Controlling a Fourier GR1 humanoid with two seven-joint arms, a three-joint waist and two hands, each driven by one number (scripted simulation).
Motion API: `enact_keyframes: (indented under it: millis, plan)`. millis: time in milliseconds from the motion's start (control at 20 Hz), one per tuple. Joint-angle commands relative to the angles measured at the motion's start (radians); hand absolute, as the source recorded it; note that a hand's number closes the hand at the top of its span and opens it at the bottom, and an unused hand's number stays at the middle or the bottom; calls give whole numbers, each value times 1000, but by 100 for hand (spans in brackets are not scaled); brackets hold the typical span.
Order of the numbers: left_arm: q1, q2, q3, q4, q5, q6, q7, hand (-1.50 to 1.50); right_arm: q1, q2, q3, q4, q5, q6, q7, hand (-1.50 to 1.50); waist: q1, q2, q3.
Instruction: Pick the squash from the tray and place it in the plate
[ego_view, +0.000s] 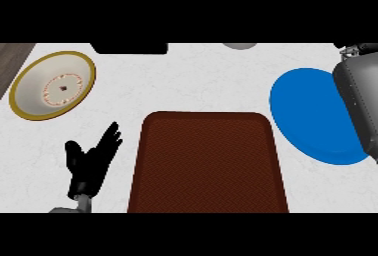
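Grey right forearm looms over the blue plate at the counter's right edge, hand hidden; left hand rests beside the tray, fingers spread.

I see my left hand as a matte black shape with slim fingers and a stubby thumb on a narrow grey wrist, and my right forearm as a bulky dark-grey shell.

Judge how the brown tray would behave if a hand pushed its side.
The tray lies flat and wide on the counter, so it would probably slide, not tip. Its even raised rim suggests it is stiff. Nothing shows on it, so it likely moves easily.
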Motion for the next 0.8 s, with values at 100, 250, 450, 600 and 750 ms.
enact_keyframes:
  millis: [100,250,450,600,750]
  plan:
    - [3,4,19,9,10,3,2,0,124,11,-160,-32,164,-208,268,150,-25,-4,1]
    - [2,-5,9,-7,4,14,15,0,202,41,-248,-70,226,-257,268,150,-29,-10,2]
    - [21,-6,16,3,3,16,-4,0,300,76,-365,-139,307,-334,269,150,-30,-12,0]
    - [21,13,24,12,11,-14,-19,0,366,143,-439,-197,372,-382,269,150,-24,-13,-1]
    - [15,-1,12,-11,3,9,10,0,378,200,-584,-207,304,-346,268,150,-23,-16,3]
